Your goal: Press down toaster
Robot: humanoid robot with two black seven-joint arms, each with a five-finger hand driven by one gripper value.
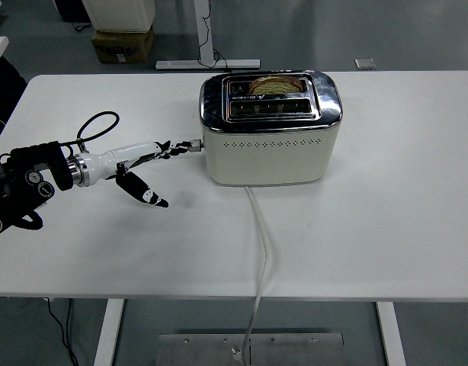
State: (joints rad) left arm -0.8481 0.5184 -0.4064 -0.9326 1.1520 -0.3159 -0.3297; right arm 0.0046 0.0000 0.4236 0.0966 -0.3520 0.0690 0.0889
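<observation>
A cream toaster with a chrome top stands at the back middle of the white table. A slice of bread sits low in its rear slot, only its top showing. My left hand reaches in from the left. Its fingertips touch the lever on the toaster's left end, which is low down. The thumb hangs down over the table. The hand grasps nothing.
The toaster's white cord runs from its front over the table's near edge. A cardboard box and a desk leg stand on the floor behind the table.
</observation>
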